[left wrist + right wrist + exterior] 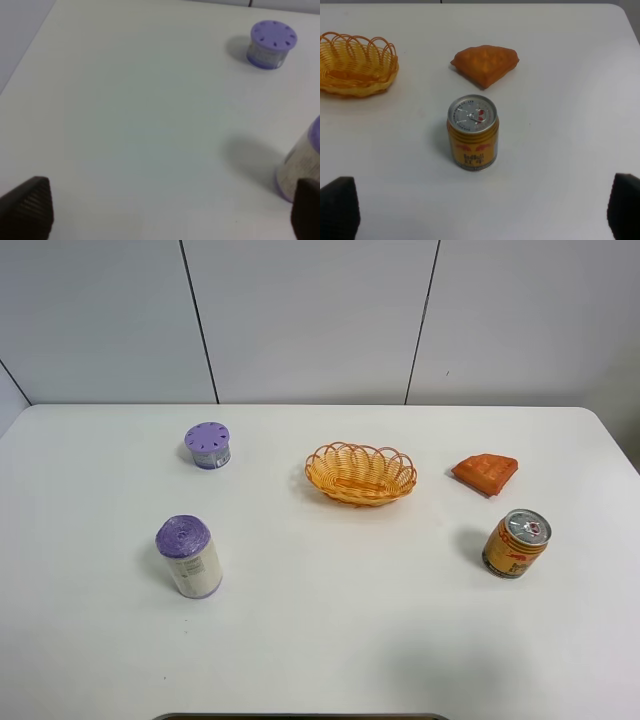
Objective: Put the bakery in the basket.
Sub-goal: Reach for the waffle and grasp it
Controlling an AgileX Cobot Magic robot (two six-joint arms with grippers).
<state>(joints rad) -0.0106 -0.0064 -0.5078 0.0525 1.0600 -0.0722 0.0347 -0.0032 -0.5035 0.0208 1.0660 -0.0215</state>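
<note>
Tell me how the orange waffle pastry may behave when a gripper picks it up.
The bakery lies flat and low on the table, so it should not roll or tip. Its grid-patterned top probably resists slipping. It looks small, likely light.

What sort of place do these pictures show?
Probably a test lab, not a home: a white table, a plain panelled wall, and unrelated props set apart, like the basket, the bakery and a gold can.

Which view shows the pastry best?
The right wrist view: the pastry is close, whole and unobstructed, its grid top just visible. The exterior high view shows it whole but small, right of the basket and apart from it. The left wrist view does not show it.
</note>
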